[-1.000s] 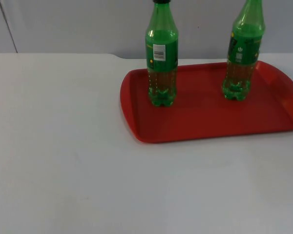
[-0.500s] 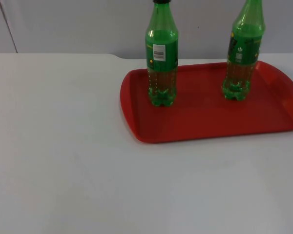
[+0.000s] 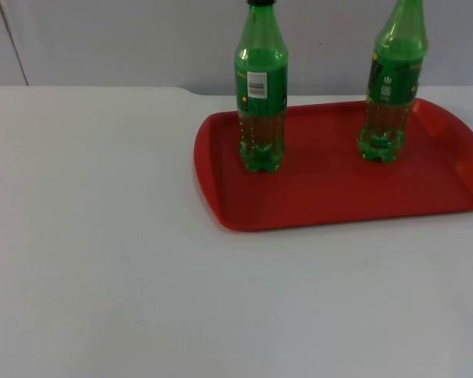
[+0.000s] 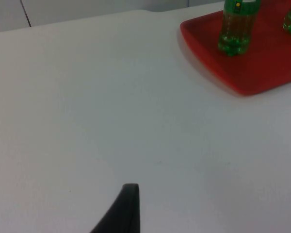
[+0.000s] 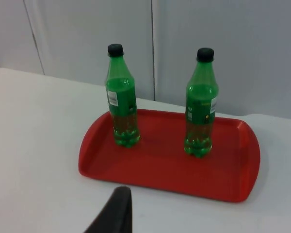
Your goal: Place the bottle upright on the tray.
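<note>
bottles [image 3: 261,94] unmoved, upright on tray [image 3: 339,201]

Lighting's bright and even, soft overhead stuff with barely any shadows on the white table [image 3: 102,260], everything a bit soft-focus.

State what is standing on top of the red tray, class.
Two green bottles stand upright on the red tray: the left bottle and the right bottle, apart from each other, both capped. The patches of tray beneath their bases are covered.
</note>
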Action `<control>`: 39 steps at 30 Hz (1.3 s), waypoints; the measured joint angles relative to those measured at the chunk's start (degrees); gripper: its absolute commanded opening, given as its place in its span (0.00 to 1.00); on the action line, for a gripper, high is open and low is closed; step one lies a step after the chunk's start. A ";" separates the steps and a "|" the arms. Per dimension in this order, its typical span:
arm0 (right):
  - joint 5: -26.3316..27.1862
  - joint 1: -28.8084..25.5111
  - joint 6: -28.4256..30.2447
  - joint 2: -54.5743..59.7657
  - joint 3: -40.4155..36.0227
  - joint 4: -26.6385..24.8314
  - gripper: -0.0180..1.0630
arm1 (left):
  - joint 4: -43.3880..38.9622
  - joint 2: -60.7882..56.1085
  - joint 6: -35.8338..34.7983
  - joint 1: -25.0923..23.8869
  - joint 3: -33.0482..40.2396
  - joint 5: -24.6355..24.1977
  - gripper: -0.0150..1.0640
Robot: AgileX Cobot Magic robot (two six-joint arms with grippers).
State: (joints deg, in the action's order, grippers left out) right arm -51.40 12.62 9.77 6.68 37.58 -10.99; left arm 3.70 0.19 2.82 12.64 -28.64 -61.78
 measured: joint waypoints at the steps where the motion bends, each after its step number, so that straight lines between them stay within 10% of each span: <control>1: -0.71 0.00 0.00 -0.99 0.00 0.00 0.99 | 0.00 0.00 0.00 0.00 0.00 0.00 0.99; 39: -10.37 0.13 -2.87 -6.54 -7.51 5.88 0.99 | 0.00 0.00 0.00 0.00 0.00 0.00 0.99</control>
State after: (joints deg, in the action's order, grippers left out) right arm -61.76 12.75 6.90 0.14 30.07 -5.11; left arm 3.70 0.19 2.82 12.64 -28.64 -61.78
